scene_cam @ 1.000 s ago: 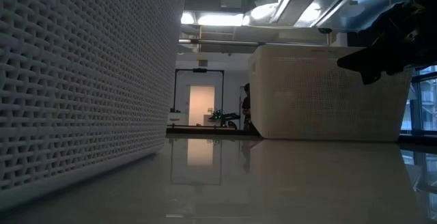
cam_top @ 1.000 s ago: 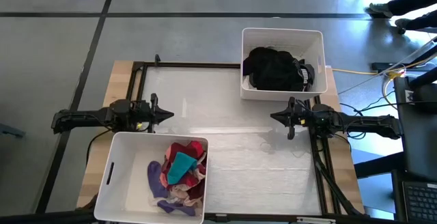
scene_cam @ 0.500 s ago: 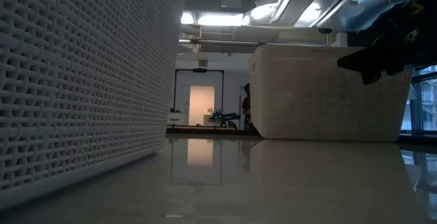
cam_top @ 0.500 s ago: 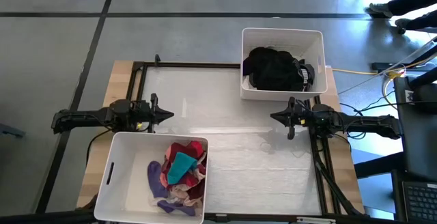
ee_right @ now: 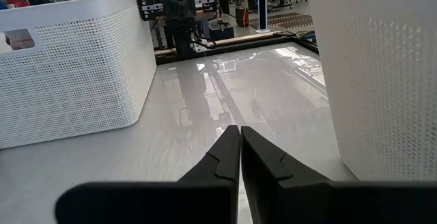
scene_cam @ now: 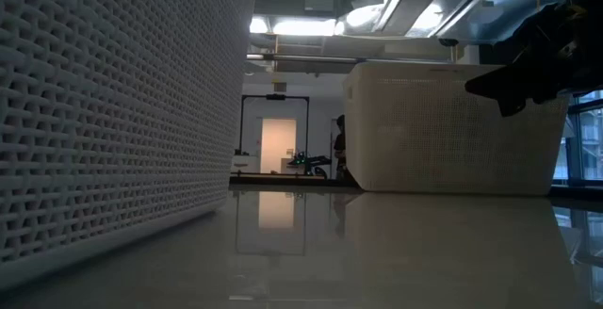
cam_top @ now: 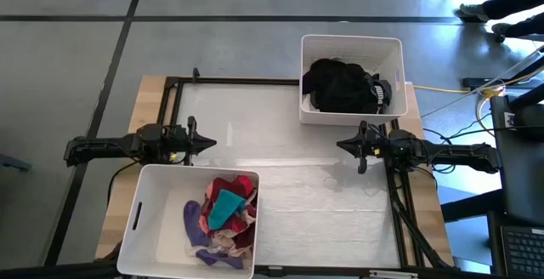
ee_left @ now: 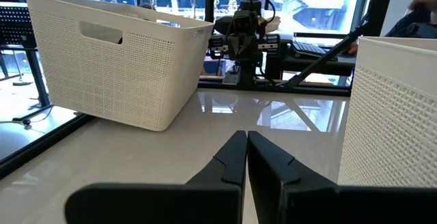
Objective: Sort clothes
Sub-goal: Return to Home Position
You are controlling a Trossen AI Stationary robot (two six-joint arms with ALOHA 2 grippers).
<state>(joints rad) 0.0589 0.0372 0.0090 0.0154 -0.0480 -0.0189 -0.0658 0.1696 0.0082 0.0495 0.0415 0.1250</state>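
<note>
Nothing has moved since a second ago; both arms sit parked as before. Table bare in the middle; white bin at the front-left corner, second white bin at the back right, overhanging the table edge. Coloured clothes heaped against the front bin's right wall, maroon and pink, teal sock on top, purple sock at the left of the heap; black clothes fill the back bin. Left gripper low at the left side, just behind the front bin, pointing inward, jaws together, empty; right gripper at the right side, just in front of the back bin, pointing inward, jaws together, empty.
</note>
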